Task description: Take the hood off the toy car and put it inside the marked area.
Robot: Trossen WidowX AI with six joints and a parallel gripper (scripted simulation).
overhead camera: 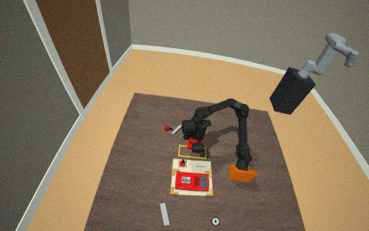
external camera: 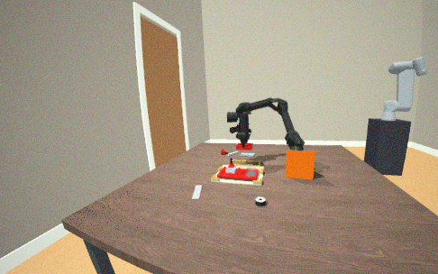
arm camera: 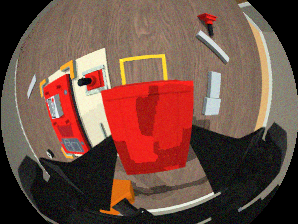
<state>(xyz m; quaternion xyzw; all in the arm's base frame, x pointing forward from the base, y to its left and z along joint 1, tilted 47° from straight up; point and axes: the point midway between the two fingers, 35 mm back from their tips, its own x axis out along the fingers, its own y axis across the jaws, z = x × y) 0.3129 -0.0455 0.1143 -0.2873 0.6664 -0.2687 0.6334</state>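
Note:
My gripper (overhead camera: 197, 146) (external camera: 244, 145) (arm camera: 152, 133) is shut on the red hood (overhead camera: 195, 141) (external camera: 246, 146) (arm camera: 153, 125) and holds it in the air above the table. The yellow marked area (overhead camera: 181, 150) (external camera: 256, 161) (arm camera: 123, 64) lies on the table just under and ahead of the hood. The red toy car (overhead camera: 190, 181) (external camera: 239, 173) (arm camera: 61, 112) sits on its cream base plate (overhead camera: 200, 166) (external camera: 237, 181) (arm camera: 92, 92), nearer the front than the marked area, with its hood off.
A small red part (overhead camera: 166, 128) (external camera: 223, 151) (arm camera: 208, 19) and a grey strip (overhead camera: 176, 130) (arm camera: 214, 46) lie beyond the marked area. Another grey strip (overhead camera: 164, 213) (external camera: 196, 192) and a small wheel (overhead camera: 216, 220) (external camera: 260, 201) lie near the front. The arm's orange base (overhead camera: 242, 173) (external camera: 300, 164) stands to the right.

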